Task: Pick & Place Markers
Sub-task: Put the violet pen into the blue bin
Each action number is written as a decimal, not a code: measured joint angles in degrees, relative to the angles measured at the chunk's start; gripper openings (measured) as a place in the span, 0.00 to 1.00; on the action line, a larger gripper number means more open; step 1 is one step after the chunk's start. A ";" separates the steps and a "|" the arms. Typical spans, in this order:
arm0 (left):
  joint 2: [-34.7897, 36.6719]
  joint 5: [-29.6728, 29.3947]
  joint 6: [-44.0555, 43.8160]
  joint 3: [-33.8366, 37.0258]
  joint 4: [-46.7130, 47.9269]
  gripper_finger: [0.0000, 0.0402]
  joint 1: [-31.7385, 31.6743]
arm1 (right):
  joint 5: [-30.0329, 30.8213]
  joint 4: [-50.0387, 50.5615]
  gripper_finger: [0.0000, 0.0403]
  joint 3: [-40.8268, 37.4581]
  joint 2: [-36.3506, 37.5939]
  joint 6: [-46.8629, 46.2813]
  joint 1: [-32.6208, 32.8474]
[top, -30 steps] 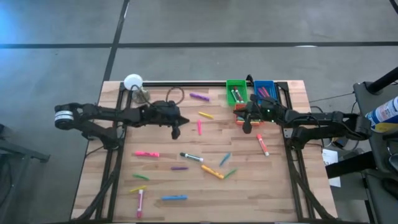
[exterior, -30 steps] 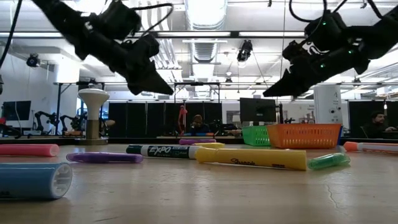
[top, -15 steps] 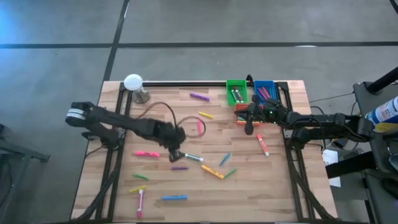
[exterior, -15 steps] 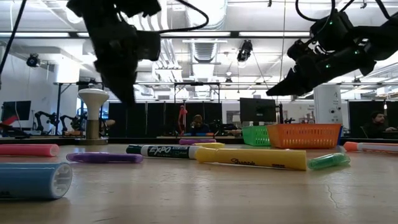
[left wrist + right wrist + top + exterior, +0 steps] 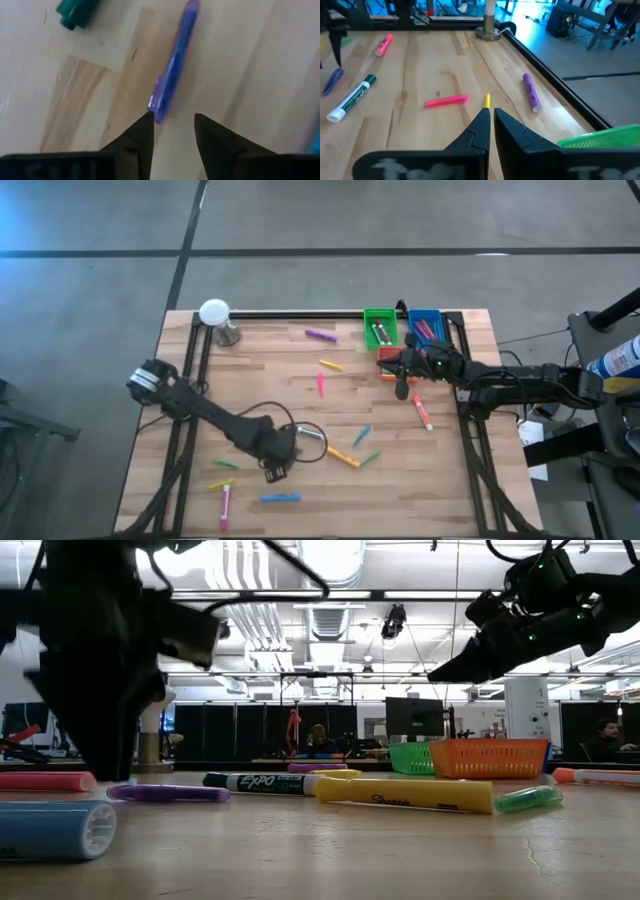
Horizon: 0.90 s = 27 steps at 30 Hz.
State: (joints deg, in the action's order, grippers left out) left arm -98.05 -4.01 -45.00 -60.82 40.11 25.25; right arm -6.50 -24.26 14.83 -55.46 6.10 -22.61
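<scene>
Hard to read much off the low view: the left arm fills that side as a dark blur, so its gripper can't be made out there, and a light blue marker [image 5: 52, 830] lying closest to the camera is cut off by the picture edge. From above, the left gripper [image 5: 277, 467] sits low over the front-middle of the tabletop [image 5: 450, 480] and covers whatever is right under it. The left wrist view helps: its two fingers [image 5: 142, 137] stand apart, and a purple marker [image 5: 172, 67] lies flat on the wood just ahead of them, its near end touching or almost touching one fingertip, can't say which. It's not between them. A dark green marker [image 5: 75, 14] is cut off at that picture's edge. The purple one is thin, a bit blurry, one solid colour. The rest of the markers are scattered flat over the wood: pink [image 5: 320, 384], yellow [image 5: 331, 365], another purple [image 5: 321, 335] near the back, orange [image 5: 341, 456], blue [image 5: 280, 498] near the front, and a white-barrelled one with a red cap [image 5: 423, 412] toward the right. A few already sit in the green bin [image 5: 379, 314] and blue bin [image 5: 424, 315] at the back right; they are white with dark caps in the green one, and there's pink in the blue one, though whether every marker in there is that colour is too small to tell. The right gripper [image 5: 401, 383] hangs above the tabletop just in front of those bins, fingers together with nothing in them, which the right wrist view shows clearly.
</scene>
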 joint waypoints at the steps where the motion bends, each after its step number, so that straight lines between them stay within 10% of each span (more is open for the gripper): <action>1: -0.71 -1.08 -0.32 0.00 0.06 0.34 0.34 | 0.03 -0.47 0.04 0.00 0.12 0.12 0.18; 11: -3.11 -4.91 -1.83 0.05 1.22 0.31 0.75 | 0.00 -1.45 0.04 0.02 2.57 0.10 0.63; 27: -0.42 -8.66 13.31 -1.40 4.88 0.00 -2.58 | 0.01 -1.23 0.04 0.02 2.86 -4.51 0.74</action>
State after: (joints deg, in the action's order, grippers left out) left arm -98.47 -12.66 -31.69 -62.22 44.99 22.66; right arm -6.49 -25.50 14.85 -52.60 1.59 -21.87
